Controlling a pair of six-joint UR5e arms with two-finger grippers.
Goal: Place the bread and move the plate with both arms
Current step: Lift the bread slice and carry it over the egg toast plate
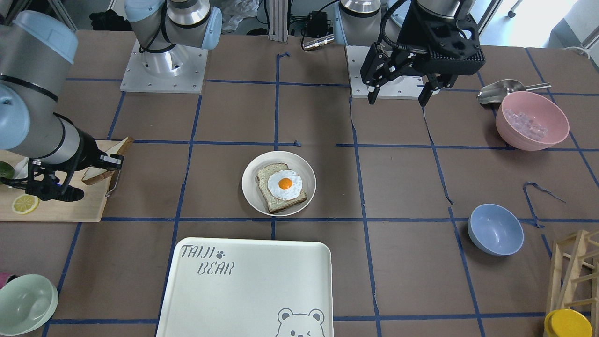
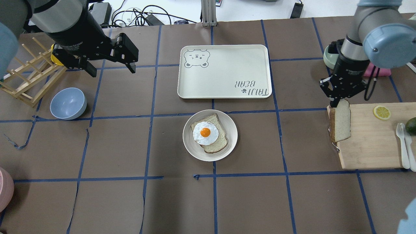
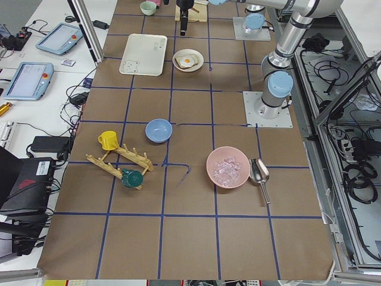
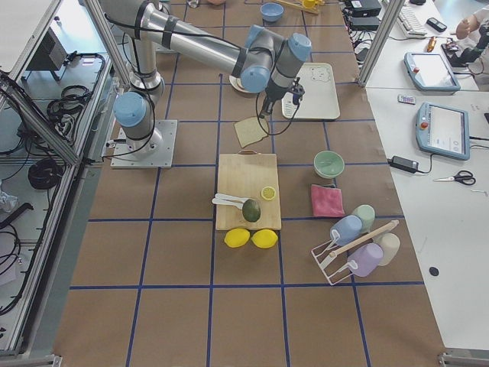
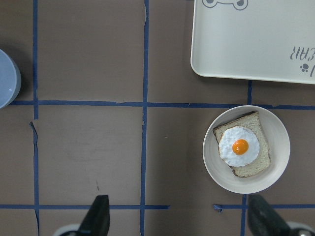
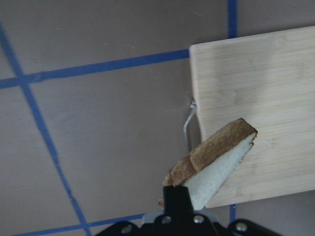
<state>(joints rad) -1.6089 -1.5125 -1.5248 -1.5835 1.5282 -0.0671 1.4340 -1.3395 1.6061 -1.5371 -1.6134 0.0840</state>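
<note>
My right gripper (image 2: 338, 100) is shut on one edge of the plain bread slice (image 2: 341, 125) and holds it tilted over the left end of the cutting board (image 2: 370, 146). The wrist view shows the bread (image 6: 216, 162) hanging from the fingers. The plate (image 2: 191, 144) sits mid-table and carries a slice topped with a fried egg (image 2: 206, 132). My left gripper (image 2: 111, 69) is open and empty, high above the table to the plate's left. The plate (image 5: 216, 172) shows in its wrist view.
The white bear-print tray (image 2: 224, 71) lies just beyond the plate. A blue bowl (image 2: 68, 103) and a wooden rack (image 2: 29, 78) stand at the left. A lemon slice (image 2: 382, 112), cutlery and an avocado lie on the board. A pink bowl (image 1: 532, 120) stands near the left arm's base.
</note>
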